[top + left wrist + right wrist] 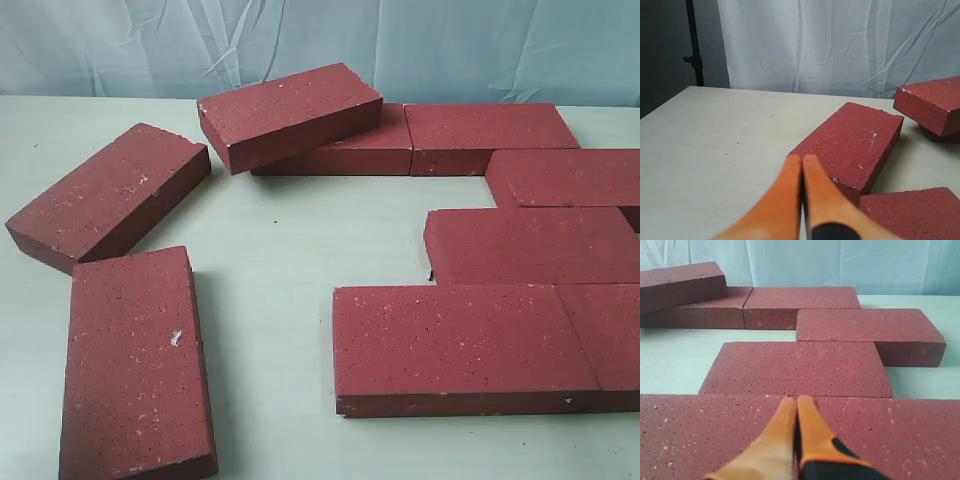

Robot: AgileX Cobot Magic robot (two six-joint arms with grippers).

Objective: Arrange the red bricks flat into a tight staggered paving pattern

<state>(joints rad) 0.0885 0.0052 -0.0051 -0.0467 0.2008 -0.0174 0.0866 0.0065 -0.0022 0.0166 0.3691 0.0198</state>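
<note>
Left fingers [784, 200] closed, right fingers [812, 432] closed, both empty; 1 tilted brick [290, 112] atop red bricks [365, 150].

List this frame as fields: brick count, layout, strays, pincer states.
count: nine bricks in exterior view
laid: six flat at right, staggered rows, gaps between rows
front row: two bricks butted end to end
tilted brick: leaning on back-row brick
strays: angled brick, near-left brick, both flat, apart
left pincer: shut, empty, near angled brick
right pincer: shut, empty, over front row
</note>
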